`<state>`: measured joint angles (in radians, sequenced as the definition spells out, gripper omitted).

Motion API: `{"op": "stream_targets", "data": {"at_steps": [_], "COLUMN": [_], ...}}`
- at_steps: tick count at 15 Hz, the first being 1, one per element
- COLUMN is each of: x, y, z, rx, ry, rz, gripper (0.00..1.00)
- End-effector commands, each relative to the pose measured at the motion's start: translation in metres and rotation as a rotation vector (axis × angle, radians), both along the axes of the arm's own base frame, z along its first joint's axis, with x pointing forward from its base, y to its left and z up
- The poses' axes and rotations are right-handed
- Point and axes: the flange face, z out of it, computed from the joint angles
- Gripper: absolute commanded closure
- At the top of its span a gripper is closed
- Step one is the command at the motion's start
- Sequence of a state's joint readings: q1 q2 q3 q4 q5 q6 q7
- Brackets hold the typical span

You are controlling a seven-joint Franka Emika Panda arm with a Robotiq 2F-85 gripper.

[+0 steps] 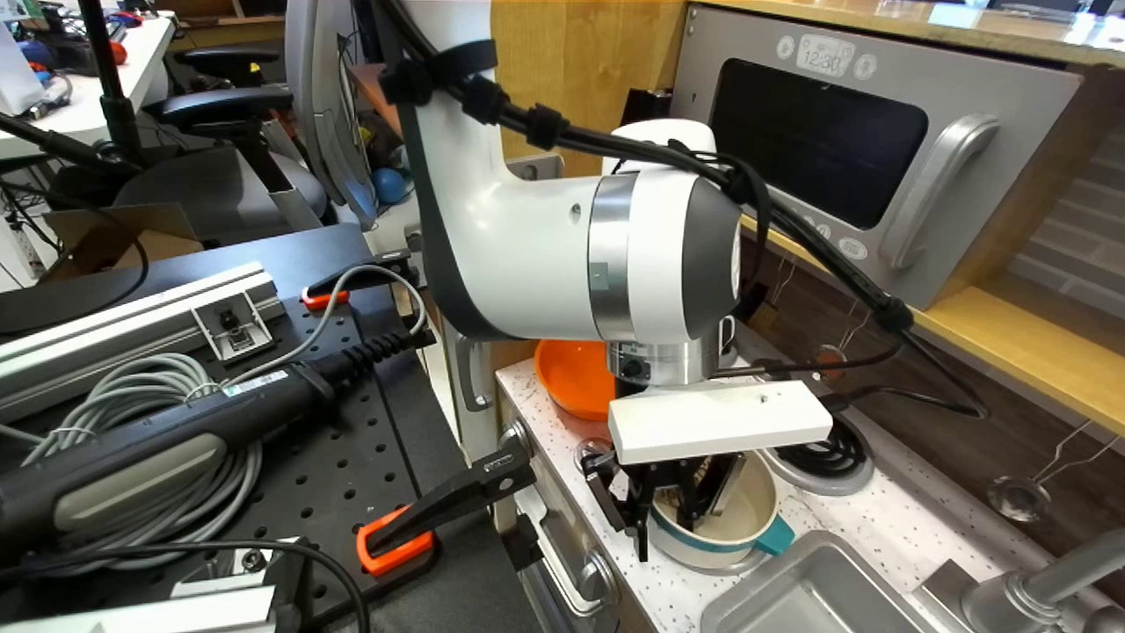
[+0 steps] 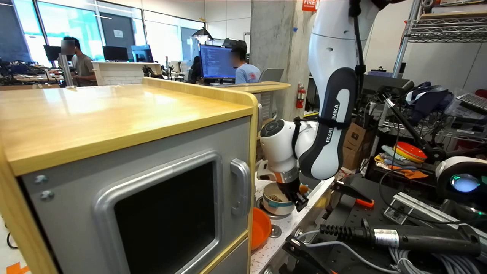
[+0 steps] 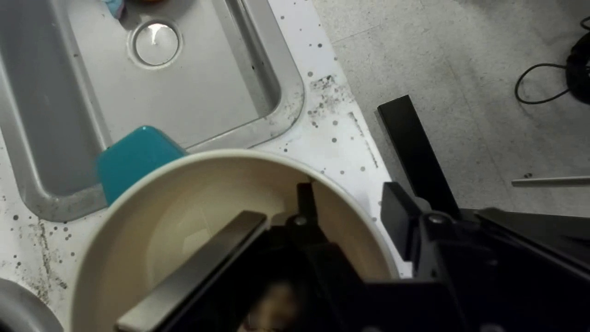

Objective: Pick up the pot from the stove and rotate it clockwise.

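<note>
The pot (image 1: 747, 514) is round, with a cream rim, pale sides and a teal band and handle. It stands upright over a silver-ringed burner on the white speckled stove top; it also shows in an exterior view (image 2: 273, 207) and in the wrist view (image 3: 184, 216). Something brown lies inside it, partly hidden by my gripper. My gripper (image 3: 352, 210) is open and straddles the pot rim: one finger is inside the pot, the other outside on the counter-edge side. It appears in both exterior views (image 1: 666, 527) (image 2: 300, 203). Another stove burner (image 1: 866, 475) lies behind the pot.
The metal sink (image 1: 795, 571) borders the pot's handle side, with a faucet (image 1: 1037, 585) beyond. An orange bowl (image 1: 576, 387) sits on the counter's opposite end. The grey microwave (image 1: 967, 97) and its shelf overhang the back. A black table with clamps (image 1: 395, 541) stands along the counter front.
</note>
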<state>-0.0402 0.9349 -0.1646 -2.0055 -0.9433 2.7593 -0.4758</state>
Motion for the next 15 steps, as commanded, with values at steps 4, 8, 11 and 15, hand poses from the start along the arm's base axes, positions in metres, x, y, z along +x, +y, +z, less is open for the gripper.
{"op": "stream_targets", "data": {"at_steps": [4, 8, 11, 15], "x": [0.005, 0.008, 0.02, 0.042], "y": [-0.004, 0.003, 0.006, 0.01], "z": [0.008, 0.024, 0.033, 0.042], "rx": [0.057, 0.168, 0.248, 0.316], "ry": [-0.004, -0.008, -0.022, -0.071], "rz": [-0.153, -0.377, -0.539, -0.74], "gripper": [1.0, 0.98, 0.98, 0.98]}}
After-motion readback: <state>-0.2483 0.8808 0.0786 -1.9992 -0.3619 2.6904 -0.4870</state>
